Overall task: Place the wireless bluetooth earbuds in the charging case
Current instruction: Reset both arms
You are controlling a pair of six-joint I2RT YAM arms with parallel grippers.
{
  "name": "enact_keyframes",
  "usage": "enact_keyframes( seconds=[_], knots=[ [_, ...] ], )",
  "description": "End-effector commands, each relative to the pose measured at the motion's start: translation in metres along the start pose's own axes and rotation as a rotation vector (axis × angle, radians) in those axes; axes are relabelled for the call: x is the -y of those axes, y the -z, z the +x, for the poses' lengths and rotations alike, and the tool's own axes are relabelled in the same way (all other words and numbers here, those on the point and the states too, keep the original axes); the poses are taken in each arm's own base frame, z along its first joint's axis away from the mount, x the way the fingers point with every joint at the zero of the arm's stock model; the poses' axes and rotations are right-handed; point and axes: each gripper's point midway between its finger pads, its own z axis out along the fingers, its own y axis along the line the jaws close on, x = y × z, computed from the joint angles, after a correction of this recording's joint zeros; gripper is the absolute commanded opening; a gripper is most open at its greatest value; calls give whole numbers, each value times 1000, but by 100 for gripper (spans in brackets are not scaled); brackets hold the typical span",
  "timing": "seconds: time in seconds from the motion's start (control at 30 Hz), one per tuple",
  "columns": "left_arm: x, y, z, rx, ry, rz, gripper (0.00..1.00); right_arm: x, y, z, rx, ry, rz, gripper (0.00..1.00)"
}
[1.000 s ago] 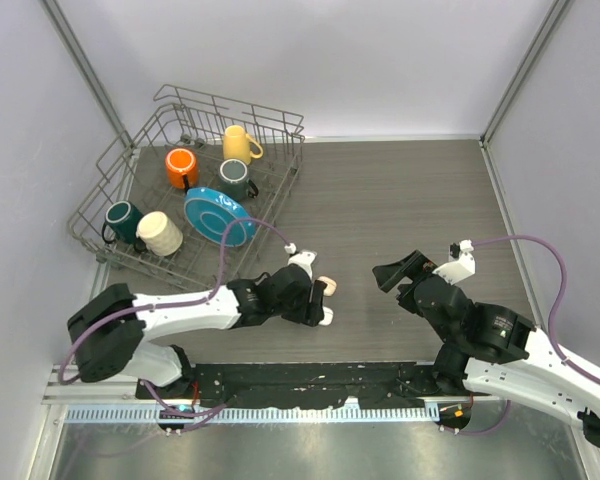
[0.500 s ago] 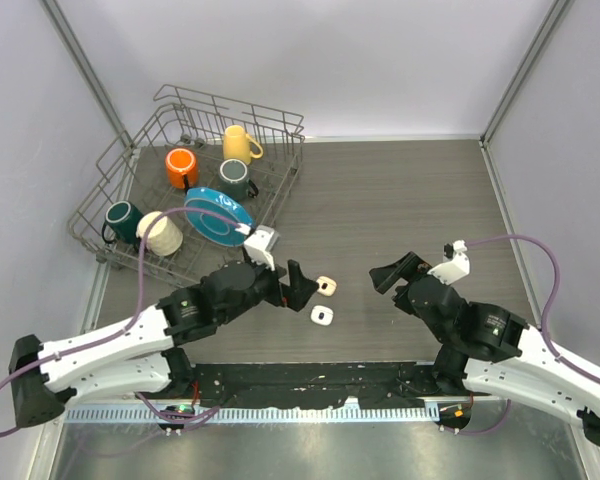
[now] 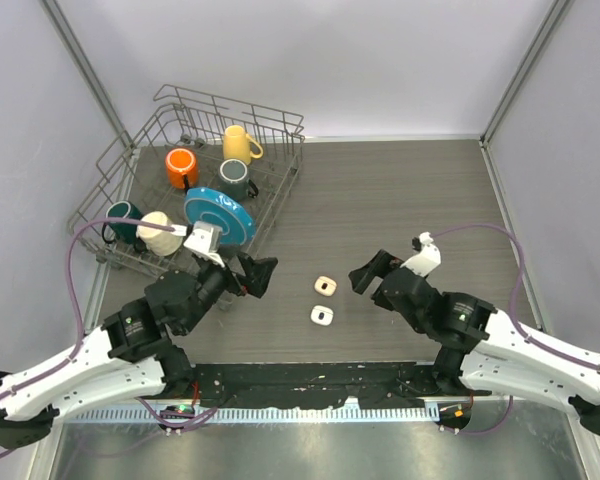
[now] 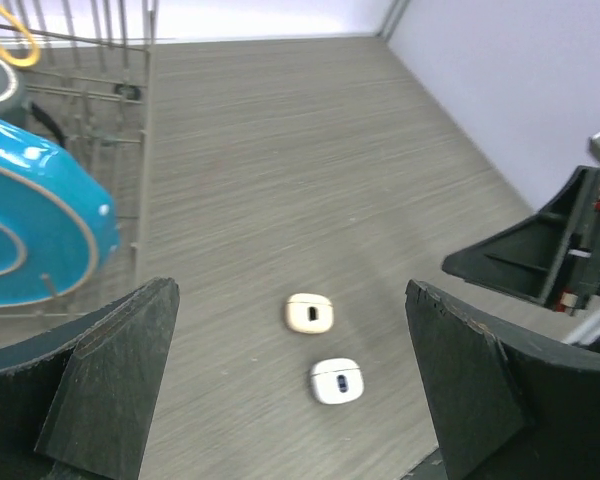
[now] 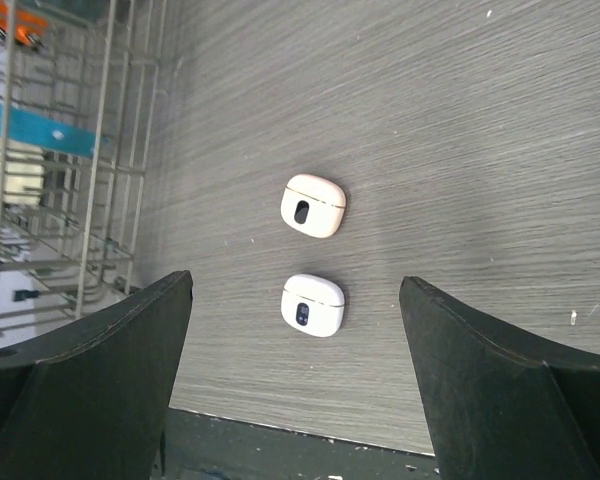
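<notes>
Wood-grain table point(image 3: 400, 190): we see grey-brown boards, with a wire dish rack point(image 3: 286, 178) standing at the far left.
Cream case point(image 3: 325, 285): it lies flat on the table with its lid looking shut, well out from the dish rack's near right corner.
White case point(image 3: 322, 316): it is also flat and looks shut. It sits just beside the cream case without touching it, on the side farther from the dish rack.
Left gripper point(image 3: 252, 275): its fingers are spread wide with nothing between them. We place it near the dish rack's near right corner, between the rack and the two cases.
Right gripper point(image 3: 373, 274): its fingers are spread wide too and hold nothing. It sits beyond the cases as seen from the dish rack, pointing toward them.
Wrist views: in each one we see both cases framed between the spread fingers, touched by neither.
Inside the dish rack: a blue plate point(image 3: 218, 215) stands on edge. With it are an orange mug point(image 3: 181, 166), a yellow mug point(image 3: 238, 143), a grey-green mug point(image 3: 234, 178), a dark teal mug point(image 3: 123, 220) and a ribbed cream mug point(image 3: 158, 232).
</notes>
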Motion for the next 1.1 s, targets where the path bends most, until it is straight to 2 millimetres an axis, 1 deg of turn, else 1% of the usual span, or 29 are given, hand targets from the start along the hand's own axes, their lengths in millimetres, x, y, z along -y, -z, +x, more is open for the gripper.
enact_keyframes(
  seconds=[0.0, 0.03, 0.07, 0.1, 0.13, 0.17, 0.2, 0.23, 0.27, 0.3, 0.33, 0.37, 0.47, 0.5, 0.57, 0.63, 0.67, 0.7, 0.73, 0.8, 0.9, 0.93, 1.07],
  knots=[
    [-22, -6, -8, -11, -141, -114, 100, -43, -1, -1, -25, 58, -126, 90],
    [-20, -9, -11, -18, -147, -109, 100, -47, -1, 0, -34, 71, -141, 90],
    [-28, -12, -15, -17, -146, -136, 100, -52, -1, 4, -53, 84, -166, 90],
    [-30, -14, -17, -18, -141, -140, 100, -58, 0, 3, -49, 88, -195, 90],
    [-26, -17, -17, -34, -129, -100, 100, -59, 0, 4, -51, 90, -205, 90],
    [-40, -21, -23, -25, -102, -138, 100, -60, 0, 4, -51, 87, -212, 90],
    [-44, -23, -23, -35, -81, -134, 100, -60, 0, 4, -49, 86, -215, 90],
    [-41, -25, -26, -49, -54, -96, 100, -60, 1, 5, -51, 88, -216, 90],
    [-62, -29, -25, -73, -27, -153, 100, -59, 0, 5, -50, 86, -216, 90],
    [-67, -30, -25, -84, 17, -166, 100, -59, 1, 6, -56, 84, -220, 90],
    [-69, -29, -32, -84, 36, -165, 100, -58, 1, 7, -61, 84, -219, 90],
    [-69, -25, -31, -110, 49, -152, 100, -59, 1, 7, -63, 84, -222, 90],
    [-68, -17, -38, -82, 66, -159, 100, -56, 1, 9, -72, 86, -212, 90],
    [-68, -11, -43, -56, 80, -164, 100, -53, 1, 10, -76, 95, -201, 90],
    [-68, -6, -41, -46, 140, -179, 100, -50, 1, 5, -58, 110, -177, 90],
    [-67, 0, -37, -55, 187, -186, 100, -42, -1, 4, -47, 137, -136, 92],
    [-71, 4, -29, -82, 199, -208, 100, -41, -1, 1, -39, 148, -130, 92],
    [-75, 9, -27, -82, 209, -233, 100, -40, -1, 1, -37, 158, -127, 92],
    [-79, 13, -20, -102, 219, -256, 100, -41, -1, -1, -28, 161, -126, 93],
    [-82, 19, -19, -96, 218, -274, 100, -44, 0, -7, -10, 169, -127, 93],
    [-92, 32, -26, -47, 220, -328, 100, -50, 2, -14, 8, 172, -133, 94],
    [-99, 39, -27, -36, 220, -370, 100, -51, 2, -15, 11, 172, -129, 94],
    [-108, 48, -34, -16, 207, -432, 100, -62, 7, -23, 18, 133, -140, 94]
  ],
)
